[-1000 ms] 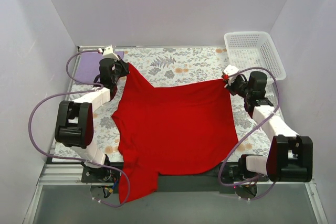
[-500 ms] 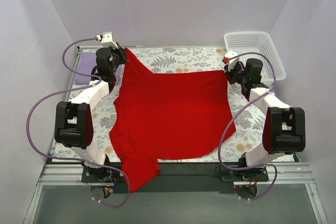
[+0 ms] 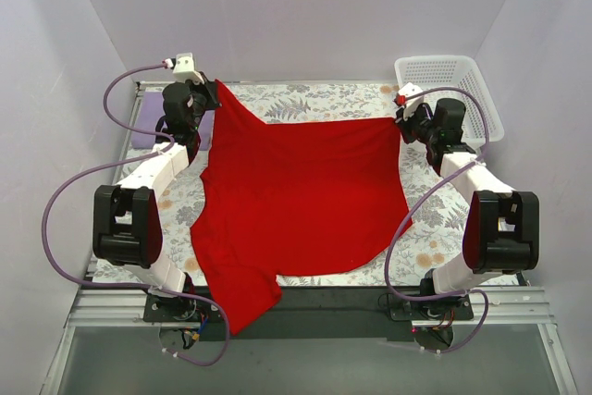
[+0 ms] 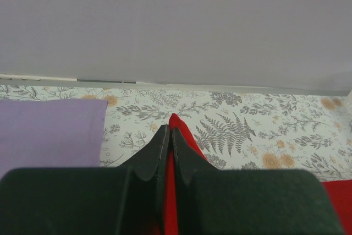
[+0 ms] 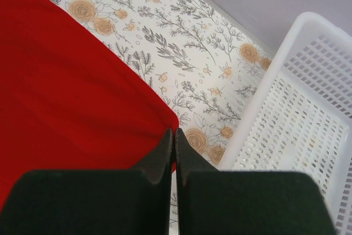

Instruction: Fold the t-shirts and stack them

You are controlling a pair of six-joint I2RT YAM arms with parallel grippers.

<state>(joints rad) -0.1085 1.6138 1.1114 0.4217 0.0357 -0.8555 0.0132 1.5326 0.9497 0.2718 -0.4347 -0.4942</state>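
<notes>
Left gripper (image 4: 169, 131) clamped on far-left corner of large bright red cloth t-shirt (image 3: 296, 201) | right gripper (image 5: 171, 132) pinching its far-right corner | shirt spread across floral table (image 3: 314, 104), near end hanging off front edge | pale lavender cloth t-shirt (image 3: 146, 125) lying flat far left

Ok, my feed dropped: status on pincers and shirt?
Left pincer shut on red t-shirt, far corner. Right pincer same, other corner. Near part overhangs table edge. Basket beside right pincer, not blocking.

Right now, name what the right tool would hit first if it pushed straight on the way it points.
Probably the back wall just past the table's far edge; the white basket sits off to the side. Depth is unclear.
</notes>
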